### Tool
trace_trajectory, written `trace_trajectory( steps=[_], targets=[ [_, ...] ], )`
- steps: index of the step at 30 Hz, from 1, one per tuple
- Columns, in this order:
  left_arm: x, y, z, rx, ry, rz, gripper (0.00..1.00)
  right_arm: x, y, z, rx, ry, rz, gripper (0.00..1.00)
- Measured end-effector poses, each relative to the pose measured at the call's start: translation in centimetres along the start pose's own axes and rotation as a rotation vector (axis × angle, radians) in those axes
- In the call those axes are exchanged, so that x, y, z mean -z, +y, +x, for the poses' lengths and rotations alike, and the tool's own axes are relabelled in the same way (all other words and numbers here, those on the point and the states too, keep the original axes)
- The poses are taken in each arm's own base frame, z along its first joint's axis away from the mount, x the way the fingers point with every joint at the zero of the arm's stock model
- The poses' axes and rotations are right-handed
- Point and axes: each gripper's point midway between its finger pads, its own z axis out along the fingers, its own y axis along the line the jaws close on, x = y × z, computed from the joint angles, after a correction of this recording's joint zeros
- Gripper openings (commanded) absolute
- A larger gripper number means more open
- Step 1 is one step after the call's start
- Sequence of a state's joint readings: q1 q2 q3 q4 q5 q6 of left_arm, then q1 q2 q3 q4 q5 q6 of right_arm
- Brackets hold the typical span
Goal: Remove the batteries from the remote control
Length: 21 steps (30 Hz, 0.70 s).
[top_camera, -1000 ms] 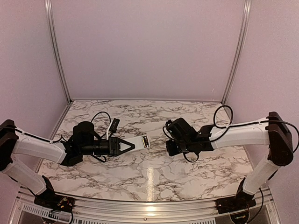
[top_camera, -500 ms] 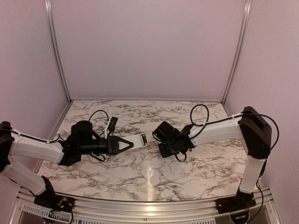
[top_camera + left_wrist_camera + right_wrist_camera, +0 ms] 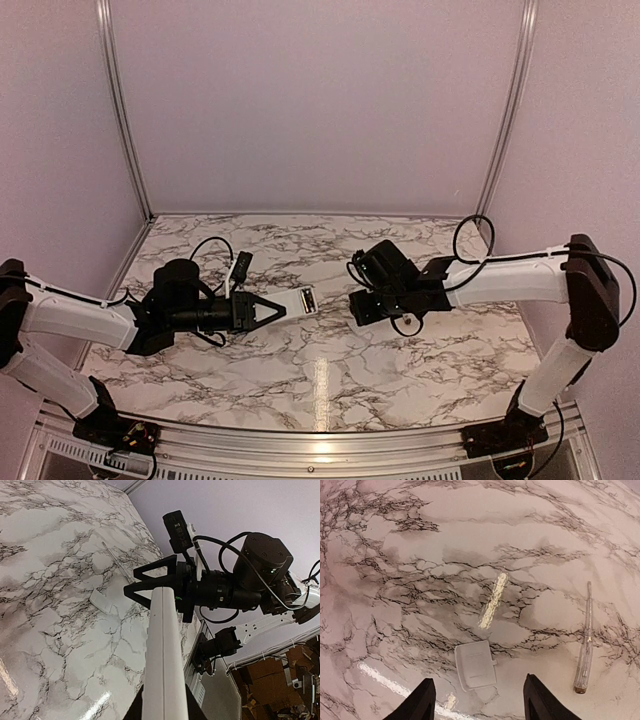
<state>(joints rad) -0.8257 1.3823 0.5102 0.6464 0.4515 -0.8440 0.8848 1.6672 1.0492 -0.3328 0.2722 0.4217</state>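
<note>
Over mid-table (image 3: pixel 400 370) — my left claw (image 3: pixel 280 309) is clamped on one end of the remote control (image 3: pixel 305 300) and holds it aloft, free end toward my right claw (image 3: pixel 479 681). A dark recess shows at that free end. The right claw is spread wide and empty, near the remote but apart from it. I cannot resolve the batteries; I judge them not yet out. The back cover (image 3: pixel 475 665) lies on the marble, with the pale rod (image 3: pixel 585 645) well to its side.

Step in hand: drawing the right claw back from the remote. The next move calls for one fingertip aligned with the recess to pry a cell — the left grip must not slip.

Surface: glossy marble print, glare streaks. Enclosure: lilac walls (image 3: pixel 320 100), aluminium posts (image 3: pixel 120 110).
</note>
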Motion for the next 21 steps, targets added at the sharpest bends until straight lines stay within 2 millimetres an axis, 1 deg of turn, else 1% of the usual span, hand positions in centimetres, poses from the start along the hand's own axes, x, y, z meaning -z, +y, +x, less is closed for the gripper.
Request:
trace_trajectory(
  steps=[4,7,14,18,21],
  targets=[
    [-0.7,0.9,0.6,0.014,0.029,-0.014,0.0,1.4,-2.1,0.3,-0.035,-0.032,0.002,0.64],
    [-1.6,1.4,1.1,0.027,0.066,-0.016,0.0,2.0,-3.1,1.0,-0.054,-0.041,-0.006,0.68],
    [-3.9,3.0,2.2,0.058,0.148,-0.025,0.0,2.8,-4.5,2.3,-0.077,-0.048,-0.018,0.81],
    [-5.2,4.2,2.7,0.075,0.187,-0.044,0.0,3.2,-5.1,2.4,-0.092,-0.062,-0.016,0.83],
    [-6.0,5.3,3.3,0.093,0.209,-0.066,0.0,3.2,-5.2,2.1,-0.096,-0.071,-0.019,0.84]
  ],
)
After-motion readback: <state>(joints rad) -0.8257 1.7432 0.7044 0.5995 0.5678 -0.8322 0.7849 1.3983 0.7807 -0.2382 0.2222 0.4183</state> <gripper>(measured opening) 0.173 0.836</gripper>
